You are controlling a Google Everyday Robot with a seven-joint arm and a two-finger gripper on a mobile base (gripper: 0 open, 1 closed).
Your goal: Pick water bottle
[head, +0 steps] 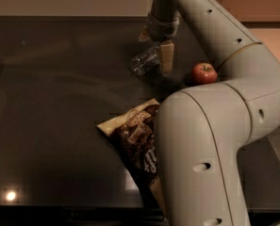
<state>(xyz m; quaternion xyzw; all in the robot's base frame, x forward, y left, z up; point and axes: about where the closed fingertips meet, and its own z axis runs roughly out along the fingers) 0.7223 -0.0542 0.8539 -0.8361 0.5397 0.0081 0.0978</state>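
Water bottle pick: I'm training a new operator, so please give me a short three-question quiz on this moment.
1. True or false: the water bottle stands upright on the table.
2. Which lies nearest the picture's bottom edge: A) apple, B) chip bag, C) water bottle?
3. Fill in: the end effector, open, is positioned right over the ____.
Key: 1 false, it lies on its side; 2 B; 3 water bottle.

The worktop [59, 126] is seen dark grey and shiny. The hand [155, 54] — pale cream, with tan fingers [166, 60] held apart — is placed over the clear ribbed water bottle [143, 61]. A red apple [204, 73] and a brown chip bag [135, 135] with a yellow edge are seen.
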